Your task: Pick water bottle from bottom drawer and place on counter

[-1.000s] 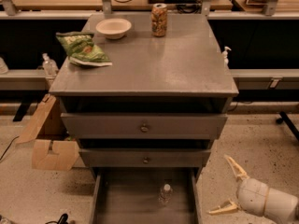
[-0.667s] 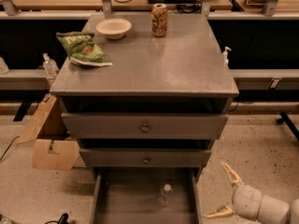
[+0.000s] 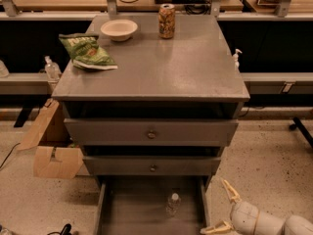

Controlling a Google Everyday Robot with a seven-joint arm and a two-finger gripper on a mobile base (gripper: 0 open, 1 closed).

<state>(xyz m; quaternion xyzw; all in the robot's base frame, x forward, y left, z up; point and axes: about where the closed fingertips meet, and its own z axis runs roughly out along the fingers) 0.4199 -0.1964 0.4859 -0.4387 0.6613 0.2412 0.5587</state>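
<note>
Water bottle, clear ribbed plastic with a white screw cap point(image 3: 172, 203), stands in the open bottom drawer point(image 3: 129, 212), a shallow grey tray with a flat floor, just right of its middle. And the pale two-finger gripper point(image 3: 218, 208) has slid left since a second ago, now just beside the drawer's right wall, jaws spread wide, gripping nothing. That reads as the approach for the pick; nothing is lifted yet. Thin ribbed plastic will likely give under a squeeze, and it looks light enough to tip. Up top waits the slightly shiny grey bench point(image 3: 161, 67), carrying a patterned drink can point(image 3: 167, 20) and a cream bowl point(image 3: 119, 29) at the far edge, a crinkled green snack bag point(image 3: 87, 51) on the left.
</note>
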